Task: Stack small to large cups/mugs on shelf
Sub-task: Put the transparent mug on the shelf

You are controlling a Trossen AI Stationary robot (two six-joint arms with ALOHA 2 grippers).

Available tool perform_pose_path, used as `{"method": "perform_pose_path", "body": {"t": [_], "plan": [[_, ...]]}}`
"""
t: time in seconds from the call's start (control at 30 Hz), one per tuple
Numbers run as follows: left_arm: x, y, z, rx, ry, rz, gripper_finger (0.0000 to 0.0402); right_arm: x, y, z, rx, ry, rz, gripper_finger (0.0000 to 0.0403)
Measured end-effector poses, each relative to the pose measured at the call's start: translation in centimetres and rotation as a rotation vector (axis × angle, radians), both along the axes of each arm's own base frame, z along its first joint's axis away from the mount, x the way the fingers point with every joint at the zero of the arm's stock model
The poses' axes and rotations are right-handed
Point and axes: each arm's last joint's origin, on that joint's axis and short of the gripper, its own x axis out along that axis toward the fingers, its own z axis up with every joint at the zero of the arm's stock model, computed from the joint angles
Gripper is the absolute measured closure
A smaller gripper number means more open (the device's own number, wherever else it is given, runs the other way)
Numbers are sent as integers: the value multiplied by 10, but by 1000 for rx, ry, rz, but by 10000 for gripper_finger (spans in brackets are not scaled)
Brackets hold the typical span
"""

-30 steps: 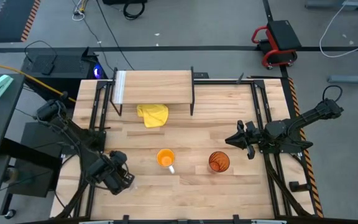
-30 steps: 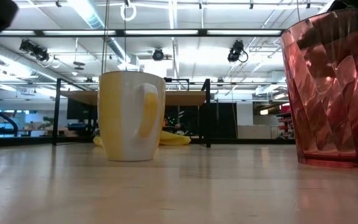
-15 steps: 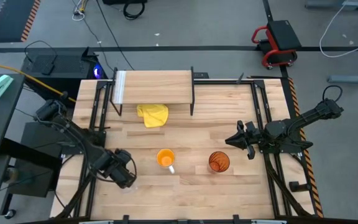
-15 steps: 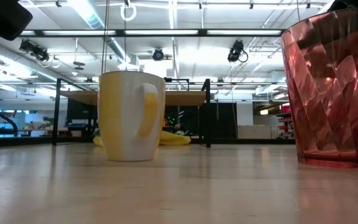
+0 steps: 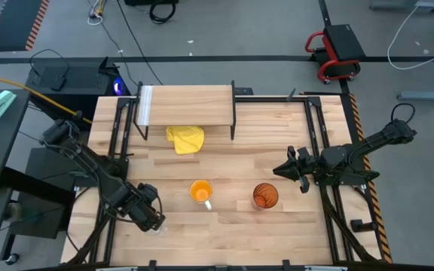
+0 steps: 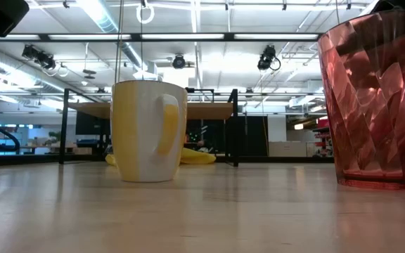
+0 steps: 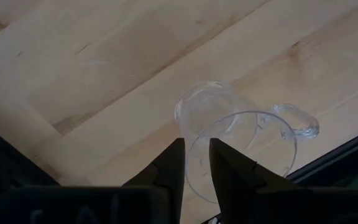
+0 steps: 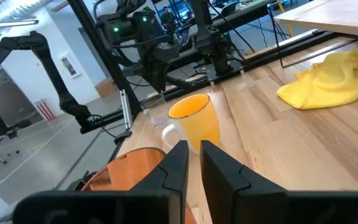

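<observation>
Plank surface (image 5: 277, 128) seen from above carries the shelf (image 5: 187, 105) at its far side, standing on thin black legs with a whitish strip along its left end. A yellow cloth (image 5: 185, 138) lies just in front of the shelf, partly under its edge. Nearer the front, the orange mug (image 5: 200, 193) and the amber tumbler (image 5: 265, 196) stand apart from each other, both on the surface, none on the shelf. The left end effector (image 5: 151, 217) is low over the front left part of the surface, to the left of the mug. The right end effector (image 5: 283, 171) waits just beside the tumbler, on its far right side.

At surface height, the mug (image 6: 149, 131) stands left of centre with its handle turned toward the camera, and the tumbler (image 6: 373, 98) rises at the right edge. The shelf (image 6: 157, 111) and the cloth (image 6: 195, 156) show behind them.

From the left wrist, the small clear glass (image 7: 229, 140) sits on the wood with a handle on one side. The left end effector (image 7: 195, 163) has its fingers pressed close with a slim gap, their tips at the rim of the glass; I cannot tell whether they pinch it.

From the right wrist, the right end effector (image 8: 194, 163) has its fingers nearly together, holding nothing. Beyond them are the tumbler (image 8: 129, 171), the mug (image 8: 196, 121), the clear glass (image 8: 155, 111) and the cloth (image 8: 329, 84).
</observation>
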Motion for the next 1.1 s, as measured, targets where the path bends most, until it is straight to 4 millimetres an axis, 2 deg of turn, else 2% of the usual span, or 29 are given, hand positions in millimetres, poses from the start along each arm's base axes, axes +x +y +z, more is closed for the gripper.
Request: {"method": "perform_pose_path", "body": {"t": [0.17, 0.47, 0.7, 1.1], "plan": [[0, 0, -2, 21, 4, 12, 314, 0, 0, 0, 0, 1, 1, 353], [4, -5, -17, 50, 69, -14, 312, 0, 0, 0, -1, 3, 1, 353], [6, -6, -17, 39, 57, -17, 308, 0, 0, 0, -1, 3, 1, 353], [8, 2, -17, 74, 81, 13, 343, 0, 0, -1, -4, 11, 0, 354]]}}
